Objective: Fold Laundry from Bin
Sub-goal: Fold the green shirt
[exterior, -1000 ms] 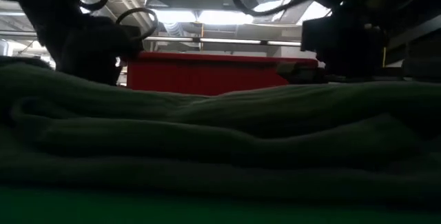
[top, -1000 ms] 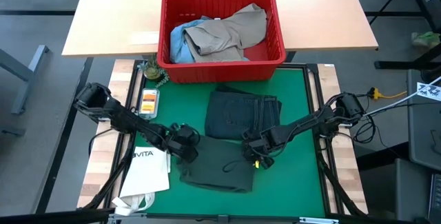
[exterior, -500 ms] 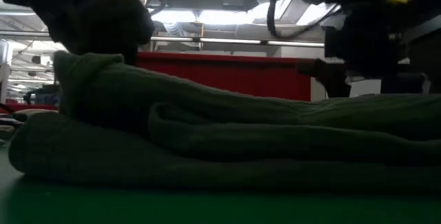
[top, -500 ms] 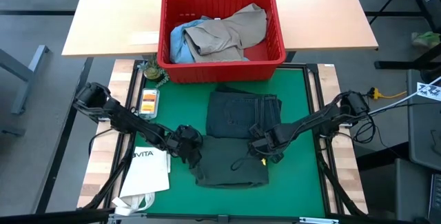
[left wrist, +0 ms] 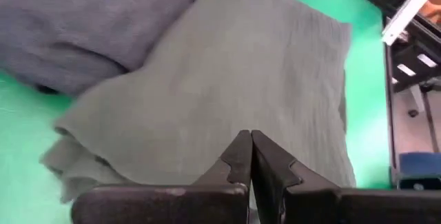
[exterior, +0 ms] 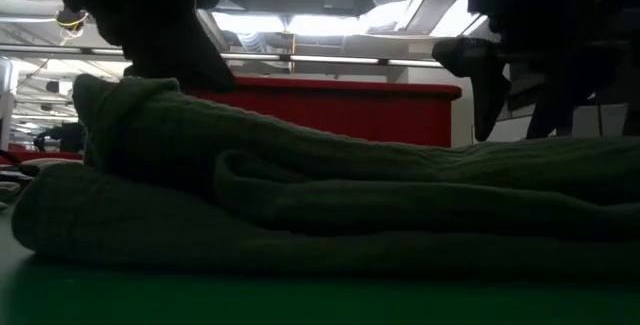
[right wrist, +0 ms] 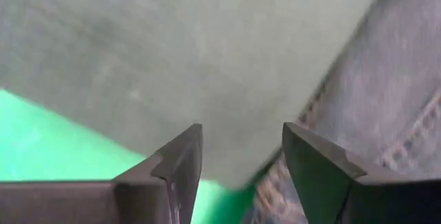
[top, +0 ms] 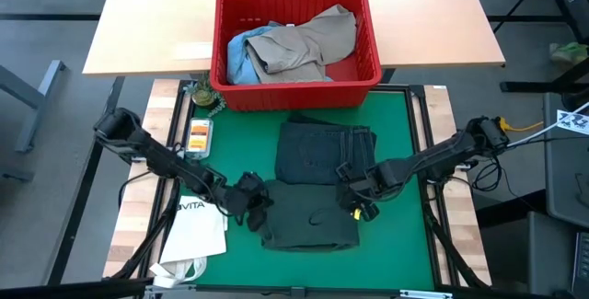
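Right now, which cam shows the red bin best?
High view: the red bin shows whole, at the mat's far edge, holding a khaki garment and light blue denim. Low view shows only a strip of its wall behind the folded green shirt. Neither wrist view shows it.

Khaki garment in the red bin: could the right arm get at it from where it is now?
Probably yes. The right gripper is open and empty over the folded green shirt; the khaki garment lies uncovered on top in the open bin.
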{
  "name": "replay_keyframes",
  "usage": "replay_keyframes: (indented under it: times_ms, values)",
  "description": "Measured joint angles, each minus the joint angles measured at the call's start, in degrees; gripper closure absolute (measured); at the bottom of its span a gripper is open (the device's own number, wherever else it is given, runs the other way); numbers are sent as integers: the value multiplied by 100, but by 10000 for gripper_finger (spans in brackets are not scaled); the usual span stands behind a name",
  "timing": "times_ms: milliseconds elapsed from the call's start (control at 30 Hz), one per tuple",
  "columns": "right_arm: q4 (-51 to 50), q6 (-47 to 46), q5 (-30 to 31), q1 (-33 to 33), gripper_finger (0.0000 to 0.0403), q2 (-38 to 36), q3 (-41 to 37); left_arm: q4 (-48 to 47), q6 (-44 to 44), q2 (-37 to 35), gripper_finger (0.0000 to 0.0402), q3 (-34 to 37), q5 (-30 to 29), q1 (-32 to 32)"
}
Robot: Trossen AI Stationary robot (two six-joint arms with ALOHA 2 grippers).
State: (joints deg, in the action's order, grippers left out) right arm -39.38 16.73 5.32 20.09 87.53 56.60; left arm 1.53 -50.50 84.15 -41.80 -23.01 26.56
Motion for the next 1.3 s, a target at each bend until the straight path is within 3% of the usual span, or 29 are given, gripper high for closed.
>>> replay_keyframes:
  times_ms: [333,667,1000,1300]
  values:
    - [547,37,13,283,201,362,-59,648,-33,764,401,0,-384,487]
    - [710,-301,73,283,201,1080,-55,706,7,1700,402,-3,-72,535]
    - [447,-179,118,280,201,1146,128,624,412,1464,402,4,247,460]
    - [-581,1338,59,277,201,920,1096,968,205,783,402,-52,205,464]
